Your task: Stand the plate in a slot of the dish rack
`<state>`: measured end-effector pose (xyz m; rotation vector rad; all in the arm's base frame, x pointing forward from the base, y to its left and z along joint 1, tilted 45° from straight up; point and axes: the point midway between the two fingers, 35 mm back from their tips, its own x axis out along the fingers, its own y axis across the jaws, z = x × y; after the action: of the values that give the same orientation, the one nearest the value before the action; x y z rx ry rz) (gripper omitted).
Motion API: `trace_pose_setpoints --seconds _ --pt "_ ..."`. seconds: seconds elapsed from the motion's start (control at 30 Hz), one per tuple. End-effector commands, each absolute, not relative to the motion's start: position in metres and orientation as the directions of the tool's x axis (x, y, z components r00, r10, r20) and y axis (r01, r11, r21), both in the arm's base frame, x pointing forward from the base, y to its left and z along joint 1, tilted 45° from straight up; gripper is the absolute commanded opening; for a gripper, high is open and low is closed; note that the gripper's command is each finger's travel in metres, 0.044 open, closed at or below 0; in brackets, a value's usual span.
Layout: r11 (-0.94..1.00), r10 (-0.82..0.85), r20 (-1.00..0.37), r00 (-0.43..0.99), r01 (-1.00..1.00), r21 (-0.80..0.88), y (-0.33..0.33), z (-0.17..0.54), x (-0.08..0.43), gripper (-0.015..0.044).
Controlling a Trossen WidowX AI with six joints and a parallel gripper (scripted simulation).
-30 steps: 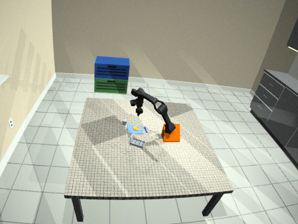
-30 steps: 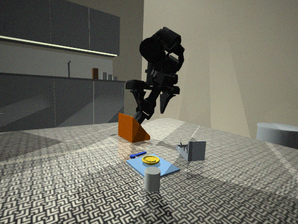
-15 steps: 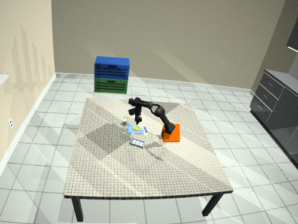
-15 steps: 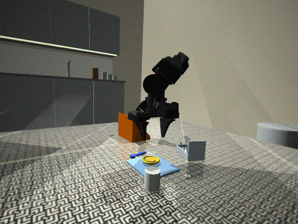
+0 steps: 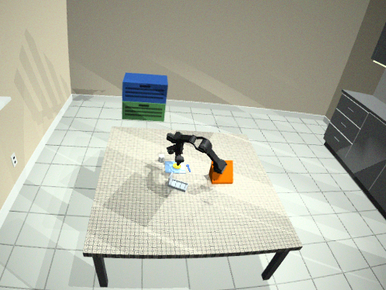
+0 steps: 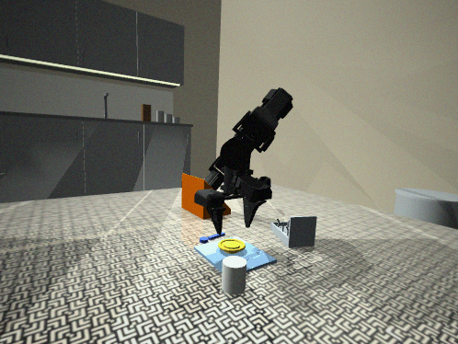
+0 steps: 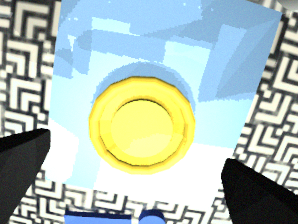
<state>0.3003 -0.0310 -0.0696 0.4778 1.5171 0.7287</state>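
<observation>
Claw: spread wide, near full opening, nothing between its tips. Points downward, a little above the table.

Plate: yellow, round, lying flat just below the claw, not touched by it. In the wrist view it sits between the two tips, near the middle of the frame.

Under the plate, a light blue mat, flat on the table, reaching past the plate all round.

Near the claw, just off the mat's edge on the orange block's side: a small blue spoon-like piece, lying flat.

Beyond the mat's opposite edge: grey-white cylinder, upright.

To one side of claw and mat: grey rack, apart from the plate; one tall end panel, slots unfilled by the plate.

Farthest out on the table: orange block, at the arm's foot.
</observation>
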Motion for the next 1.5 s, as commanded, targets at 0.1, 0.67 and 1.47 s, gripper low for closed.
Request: trace_pose_setpoints --seconds 0.1,0.67,1.47 --pt "0.705 0.693 -0.715 -0.090 -0.124 0.698 -0.023 -0.079 0.298 0.0400" --pt "0.704 0.694 -0.714 -0.090 -0.124 0.700 -0.005 -0.099 0.294 0.0400" --pt "0.703 0.695 -0.713 -0.091 -0.124 0.700 0.001 -0.105 0.292 0.0300"
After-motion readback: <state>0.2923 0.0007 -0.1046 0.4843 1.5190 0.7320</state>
